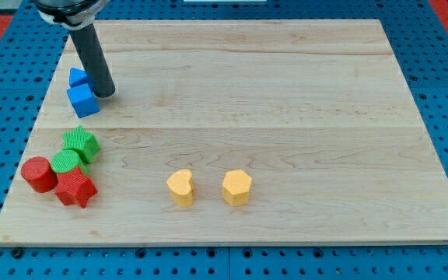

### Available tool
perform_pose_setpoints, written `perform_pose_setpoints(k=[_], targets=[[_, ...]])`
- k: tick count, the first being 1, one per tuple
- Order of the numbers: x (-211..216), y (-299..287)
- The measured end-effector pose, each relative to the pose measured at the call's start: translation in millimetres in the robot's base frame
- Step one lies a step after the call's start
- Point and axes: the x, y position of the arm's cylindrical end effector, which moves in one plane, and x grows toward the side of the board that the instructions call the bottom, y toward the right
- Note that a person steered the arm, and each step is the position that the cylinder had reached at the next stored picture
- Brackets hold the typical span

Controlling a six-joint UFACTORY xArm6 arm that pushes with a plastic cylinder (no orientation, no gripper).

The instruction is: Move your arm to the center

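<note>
The arm's straight dark rod stood at the view's upper left of the pale wooden board (286,117). Its tip (106,93) rested just beside, probably touching, the blue cube (82,99), with a second blue block (77,76) behind it. The rod had no jaws to spread or close and held nothing. The target, the board's centre, lay well apart toward the view's right, free of blocks. Judged: small plastic blocks are light and slide readily, so the tip should leave away from the blue pair. Red, green and yellow blocks sat lower.
</note>
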Motion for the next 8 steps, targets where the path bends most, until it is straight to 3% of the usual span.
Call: perform_pose_setpoints(k=[4, 5, 8], targets=[[-23, 17], [-24, 94], [-27, 165]])
